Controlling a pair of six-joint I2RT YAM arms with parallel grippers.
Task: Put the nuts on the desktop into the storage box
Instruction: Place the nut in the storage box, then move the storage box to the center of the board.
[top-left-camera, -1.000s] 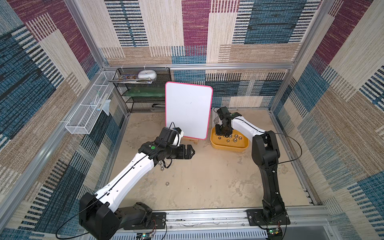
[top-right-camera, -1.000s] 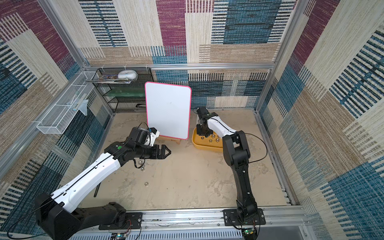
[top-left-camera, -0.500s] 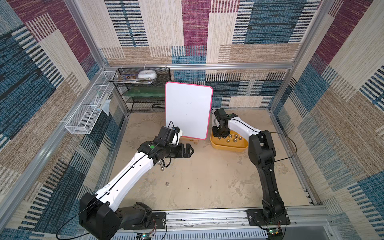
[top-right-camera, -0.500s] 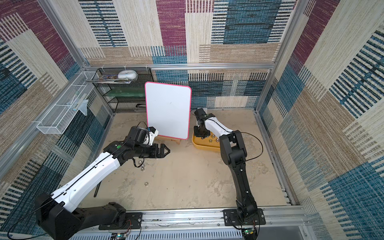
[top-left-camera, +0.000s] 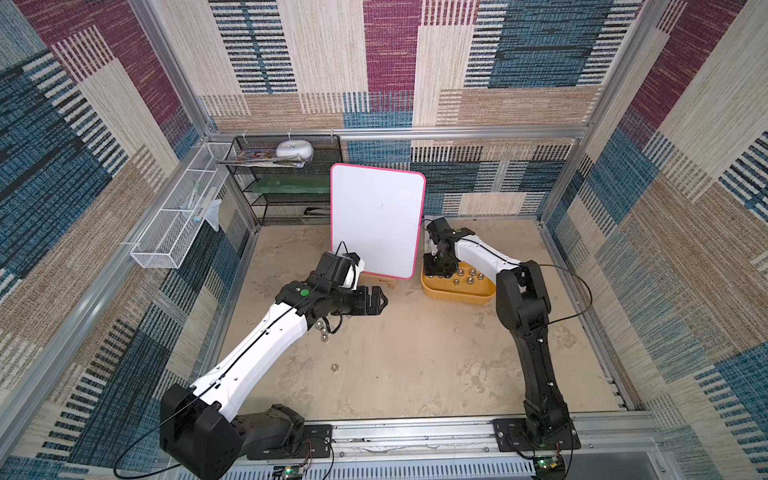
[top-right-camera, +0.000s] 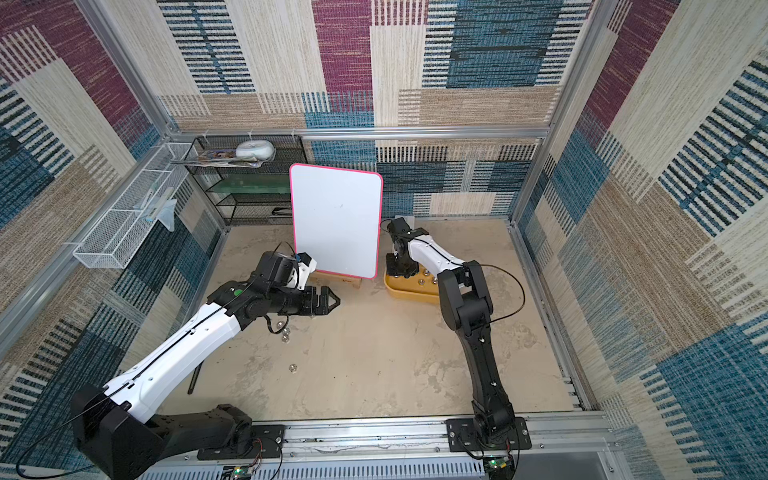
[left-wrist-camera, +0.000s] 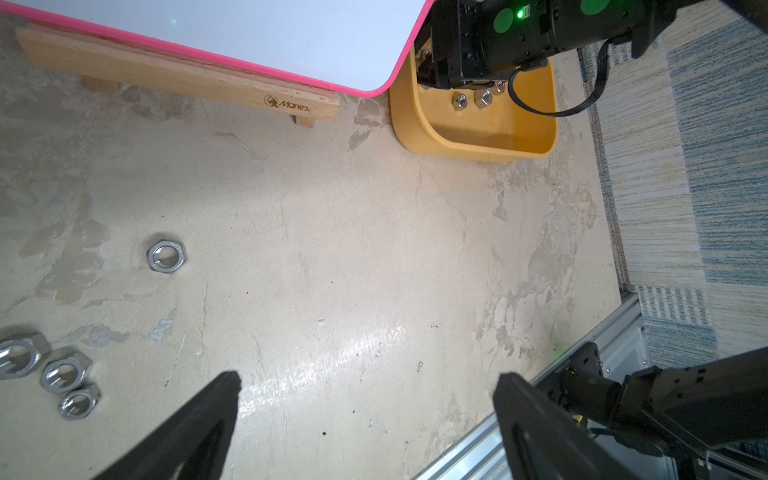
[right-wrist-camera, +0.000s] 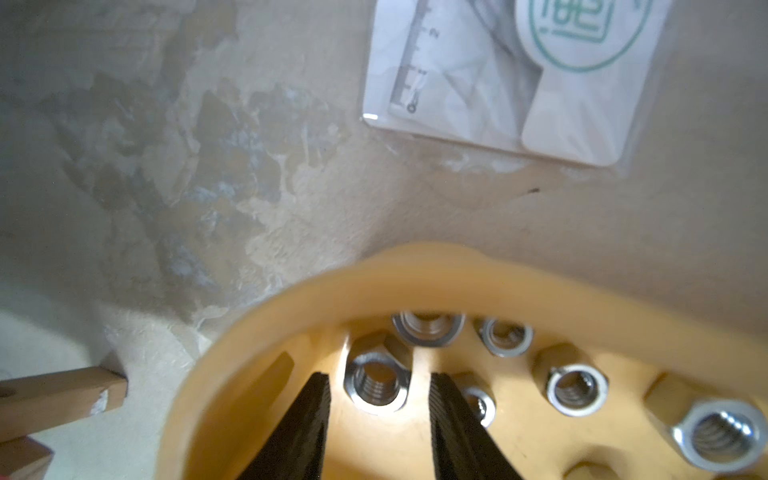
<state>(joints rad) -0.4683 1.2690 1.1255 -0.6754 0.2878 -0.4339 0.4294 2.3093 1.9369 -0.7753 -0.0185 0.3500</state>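
Observation:
The mustard-yellow storage box stands on the desktop right of the whiteboard. My right gripper reaches down into its end nearest the whiteboard, open. One silver nut lies loose on the box floor just past the fingertips, among several other nuts. My left gripper hovers wide open and empty over the desktop. On the desktop lie two single nuts and a cluster of three nuts.
A pink-rimmed whiteboard stands on a wooden stand beside the box. A black mesh rack is at the back left and a white wire basket hangs on the left wall. A clear packet lies behind the box.
My right gripper has shifted slightly toward the whiteboard end of the box and its jaws have spread apart. The left arm has barely moved.

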